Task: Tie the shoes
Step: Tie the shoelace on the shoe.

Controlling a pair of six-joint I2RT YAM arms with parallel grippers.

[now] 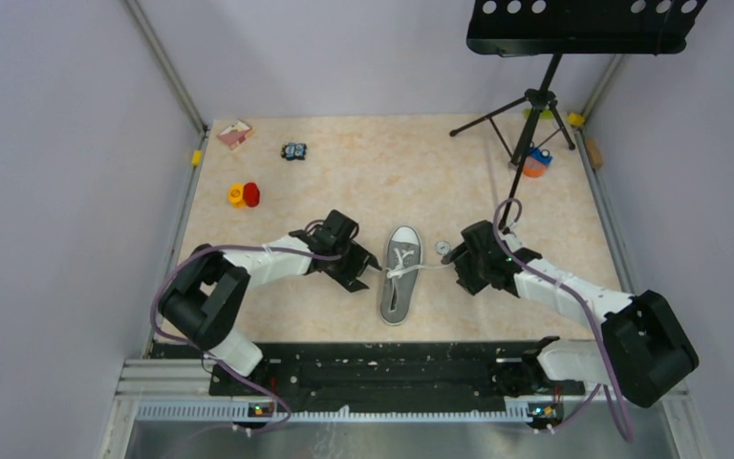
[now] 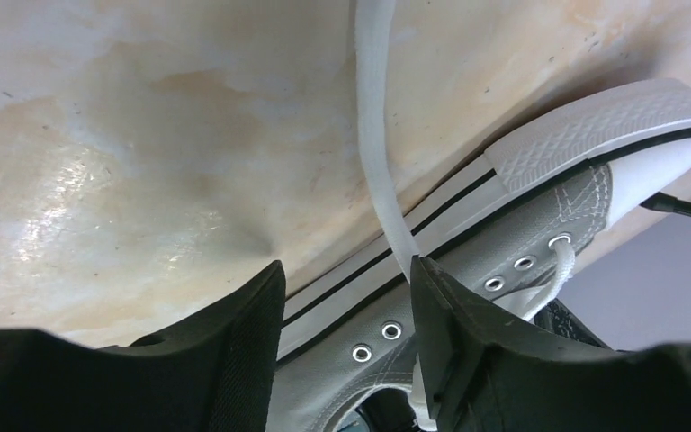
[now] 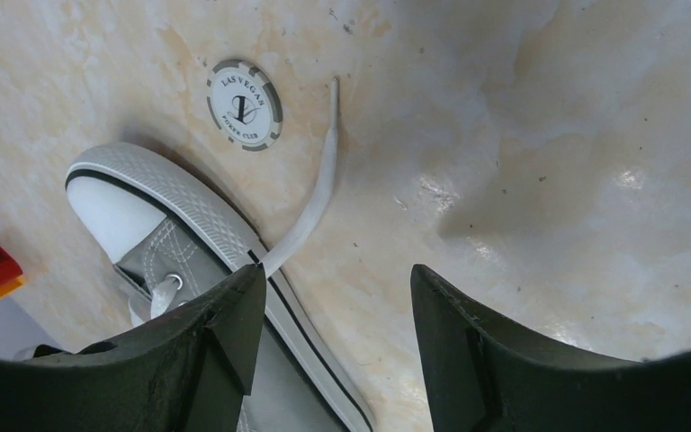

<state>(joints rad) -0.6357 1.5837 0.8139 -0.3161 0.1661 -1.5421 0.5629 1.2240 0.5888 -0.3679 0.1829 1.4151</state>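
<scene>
The left gripper is spread, low against the side of the shoe by its eyelets. A white lace comes across the table and passes between the fingers, lying along the inner face of one; the other finger stands clear of it, so it is not pinched. The right gripper is spread wide on the shoe's other side and holds nothing, one finger over the sole's edge. Just ahead of it lies the second lace end, and beyond that a poker chip near the toe cap.
</scene>
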